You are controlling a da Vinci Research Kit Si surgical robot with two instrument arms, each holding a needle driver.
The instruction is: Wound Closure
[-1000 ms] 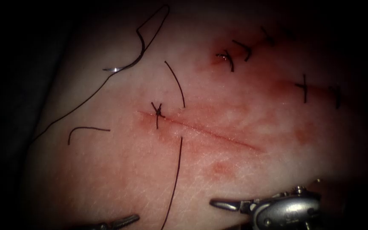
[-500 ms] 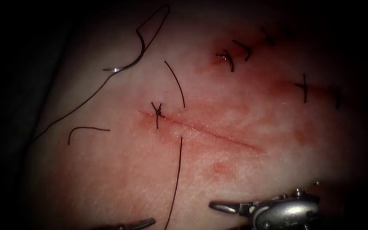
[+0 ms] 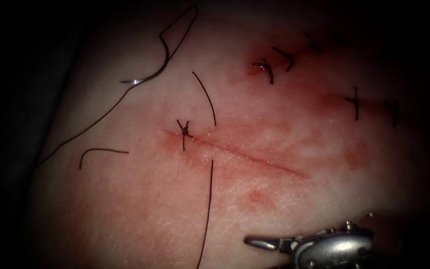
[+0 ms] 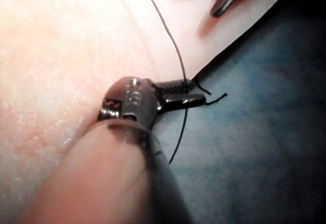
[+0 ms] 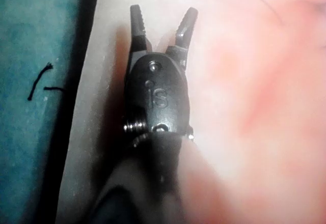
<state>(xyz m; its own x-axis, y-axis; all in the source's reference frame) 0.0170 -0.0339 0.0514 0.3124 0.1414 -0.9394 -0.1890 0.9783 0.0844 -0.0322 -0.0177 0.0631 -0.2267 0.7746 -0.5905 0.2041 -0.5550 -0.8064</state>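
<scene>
The curved needle lies free on the tissue at the upper left of the cut, held by neither tool. Its thread trails down to the left. One knotted stitch sits at the cut's left end. A long loose thread runs from just below the cut to the near edge. In the left wrist view the left tool is at the tissue's edge, jaws still parted around this thread. The right tool rests low on the right of the cut, jaws open and empty.
One short cut thread piece lies left of the knot; the other short thread is the long thread's tail, coming out of the tissue above the cut. Older stitches cross other cuts at the upper right, amid red fluid stains. A blue drape borders the tissue, with small thread ends on it.
The left tool slid right along the near edge toward the long thread but has not yet closed on it. The thread's lower end shifted slightly right. The right tool barely moved.
</scene>
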